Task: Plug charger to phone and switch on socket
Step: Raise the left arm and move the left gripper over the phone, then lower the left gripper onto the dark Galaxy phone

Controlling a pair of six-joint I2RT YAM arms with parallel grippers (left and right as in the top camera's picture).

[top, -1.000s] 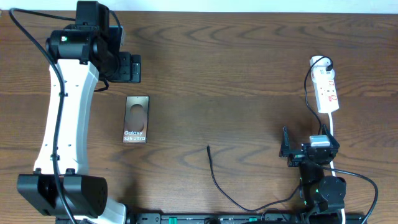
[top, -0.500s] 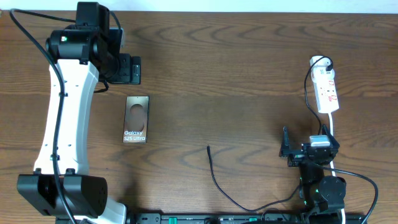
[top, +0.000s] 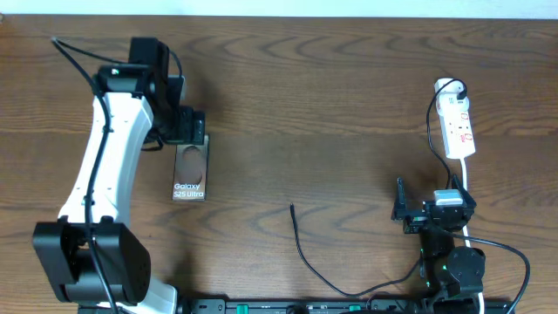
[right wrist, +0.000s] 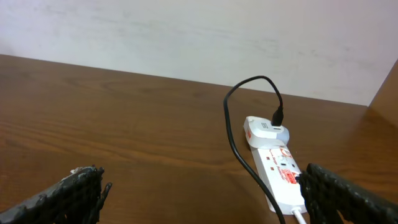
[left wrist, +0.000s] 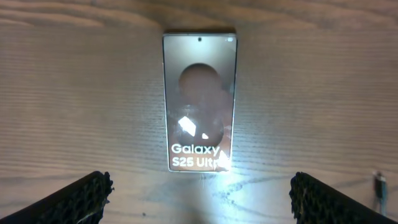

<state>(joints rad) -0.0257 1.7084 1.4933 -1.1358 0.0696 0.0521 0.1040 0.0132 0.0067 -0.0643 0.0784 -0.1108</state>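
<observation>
The phone (top: 191, 174) lies flat on the wooden table, screen up, its white text at the near end. My left gripper (top: 189, 129) hangs open above the phone's far end with nothing in it. From the left wrist the phone (left wrist: 199, 102) fills the middle, and the left gripper (left wrist: 199, 208) fingertips (left wrist: 74, 199) stand wide apart at the lower corners. The charger (top: 305, 253) curls across the near middle of the table, its tip (top: 292, 208) free. The socket (top: 458, 122) lies far right. My right gripper (top: 403, 209) rests open and empty near the front, facing the socket (right wrist: 280, 171).
A white adapter (right wrist: 264, 130) with a black plug and black cable (right wrist: 236, 146) sits in the socket's far end. The socket's white cord (top: 465, 187) runs toward the right arm's base. A pale wall stands behind the table. The charger tip (left wrist: 377, 182) shows at the left wrist view's right edge.
My left arm has come down from just beyond the phone, bringing the open gripper over the phone's far end. The right arm, charger and socket have not moved.
</observation>
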